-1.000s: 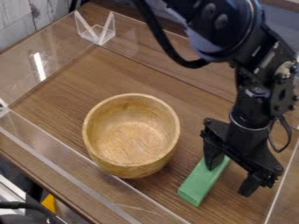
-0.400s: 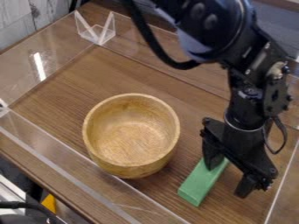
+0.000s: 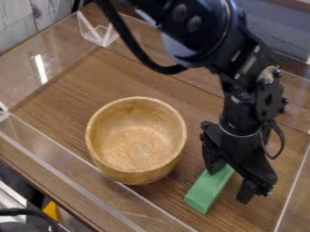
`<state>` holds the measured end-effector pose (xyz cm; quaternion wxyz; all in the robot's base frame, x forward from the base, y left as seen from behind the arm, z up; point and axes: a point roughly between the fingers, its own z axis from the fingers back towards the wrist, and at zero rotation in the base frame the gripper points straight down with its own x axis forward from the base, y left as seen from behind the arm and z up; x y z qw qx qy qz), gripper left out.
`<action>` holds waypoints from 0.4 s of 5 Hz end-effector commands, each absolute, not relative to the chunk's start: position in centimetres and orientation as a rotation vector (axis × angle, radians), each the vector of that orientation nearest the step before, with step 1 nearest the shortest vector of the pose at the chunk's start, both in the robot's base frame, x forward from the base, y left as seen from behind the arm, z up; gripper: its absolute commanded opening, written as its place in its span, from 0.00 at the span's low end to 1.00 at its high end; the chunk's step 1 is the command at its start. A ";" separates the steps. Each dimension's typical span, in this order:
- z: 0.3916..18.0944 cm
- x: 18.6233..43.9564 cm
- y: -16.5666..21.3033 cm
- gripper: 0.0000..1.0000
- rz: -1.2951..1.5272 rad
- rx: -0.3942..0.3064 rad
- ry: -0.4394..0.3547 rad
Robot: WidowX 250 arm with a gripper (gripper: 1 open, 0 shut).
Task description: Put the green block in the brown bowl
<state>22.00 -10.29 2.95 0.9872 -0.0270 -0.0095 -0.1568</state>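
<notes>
Green block [image 3: 209, 190] sits at the lower right of the frame, a plain bright bar lying flat on the wood-grain counter [image 3: 121, 77], just right of the brown bowl [image 3: 136, 140]. We've got the fingers [image 3: 252, 188] spread wide apart, straddling its far end. Clear plastic walls [image 3: 100, 29] ring everything.

Green block [image 3: 208, 191]: bright bar, flat on tabletop [image 3: 109, 82], just right of brown bowl. Brown bowl [image 3: 136, 140]: round, wooden, upright, empty.
</notes>
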 end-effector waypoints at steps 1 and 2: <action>2.8 21.2 -9.4 1.00 -0.243 -0.055 -0.005; 2.4 20.6 -9.6 1.00 -0.300 -0.064 0.009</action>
